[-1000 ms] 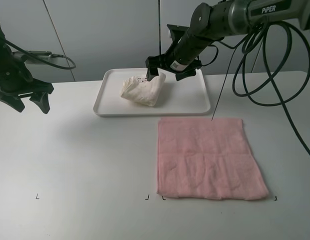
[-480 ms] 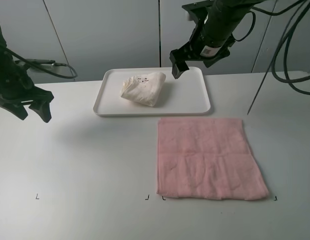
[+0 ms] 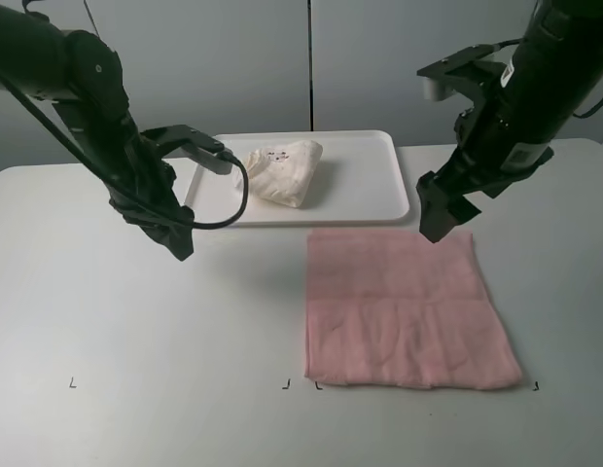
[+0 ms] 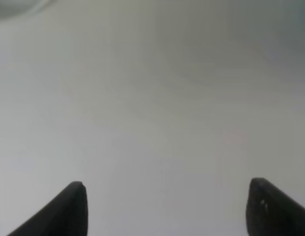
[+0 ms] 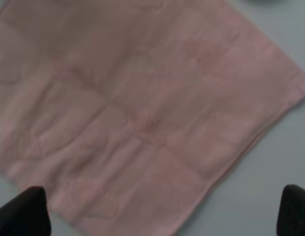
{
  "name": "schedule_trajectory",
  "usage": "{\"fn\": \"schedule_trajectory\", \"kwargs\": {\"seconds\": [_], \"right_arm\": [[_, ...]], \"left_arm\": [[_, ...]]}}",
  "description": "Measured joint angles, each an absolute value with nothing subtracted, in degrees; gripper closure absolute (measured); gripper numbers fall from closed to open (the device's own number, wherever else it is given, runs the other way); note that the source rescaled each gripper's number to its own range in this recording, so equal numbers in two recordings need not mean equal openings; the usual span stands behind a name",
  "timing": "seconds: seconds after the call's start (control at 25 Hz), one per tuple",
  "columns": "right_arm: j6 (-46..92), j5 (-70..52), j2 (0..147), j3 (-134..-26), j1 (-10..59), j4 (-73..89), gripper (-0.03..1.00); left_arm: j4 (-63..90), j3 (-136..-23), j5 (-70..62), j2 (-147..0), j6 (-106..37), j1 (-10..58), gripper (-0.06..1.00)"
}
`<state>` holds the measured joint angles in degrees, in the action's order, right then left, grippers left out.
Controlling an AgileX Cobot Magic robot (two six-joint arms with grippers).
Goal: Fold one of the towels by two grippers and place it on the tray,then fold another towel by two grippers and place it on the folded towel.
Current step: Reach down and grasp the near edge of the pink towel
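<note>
Judging from above, you risk dragging the pink towel (image 3: 404, 311), flat at 5 o'clock, askew if one gripper grabs alone; the tray (image 3: 379, 209) at 12 o'clock holds the folded cream towel (image 3: 280, 173); left wrist: left gripper (image 4: 167, 209) spread wide over bare table (image 4: 152, 98); right wrist: right gripper (image 5: 160, 211) spread wide above the pink towel.

Worktop (image 3: 136, 321): white, matte, flat, filling most of the high view below the wall. Ticks: four small black L-shaped corner marks in a row near the front edge. Left tick (image 3: 72, 382), well apart from the rest; mid-left tick (image 3: 286, 383) and mid-right tick (image 3: 318, 385), just beside each other; right tick (image 3: 536, 386), well apart again. Wall (image 3: 214, 68): pale grey panels behind the worktop. Seam (image 3: 310, 58): thin dark vertical line dividing two panels.
</note>
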<state>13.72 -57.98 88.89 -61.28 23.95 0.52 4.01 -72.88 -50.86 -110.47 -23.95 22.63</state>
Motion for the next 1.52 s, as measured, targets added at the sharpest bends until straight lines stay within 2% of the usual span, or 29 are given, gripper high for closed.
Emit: {"fn": "schedule_trajectory", "kwargs": {"seconds": [0.2,0.32,0.44,0.8,1.2,1.52], "right_arm": [[19.9,-61.8,85.5,-54.0,24.0,0.5,-0.03],[29.9,-64.4,85.5,-50.4,24.0,-0.5,-0.03],[37.7,-64.8,85.5,-48.0,24.0,-0.6,-0.03],[48.5,-61.5,85.5,-44.0,24.0,-0.6,-0.03],[50.4,-55.0,85.4,-38.5,24.0,-0.6,-0.03],[55.3,-49.7,85.4,-34.2,24.0,-0.6,-0.03]], "left_arm": [[1.1,-72.9,-50.6,-110.5,-28.0,32.7,0.1],[-0.3,-72.9,-49.8,-110.5,-30.9,37.2,0.1],[-0.5,-72.8,-47.9,-110.5,-32.9,41.0,0.1],[-0.7,-72.6,-45.9,-112.8,-33.5,51.4,0.1],[0.7,-72.6,-46.3,-116.2,-33.2,57.7,0.08],[1.2,-72.6,-46.0,-116.8,-33.2,58.5,0.04]]}}
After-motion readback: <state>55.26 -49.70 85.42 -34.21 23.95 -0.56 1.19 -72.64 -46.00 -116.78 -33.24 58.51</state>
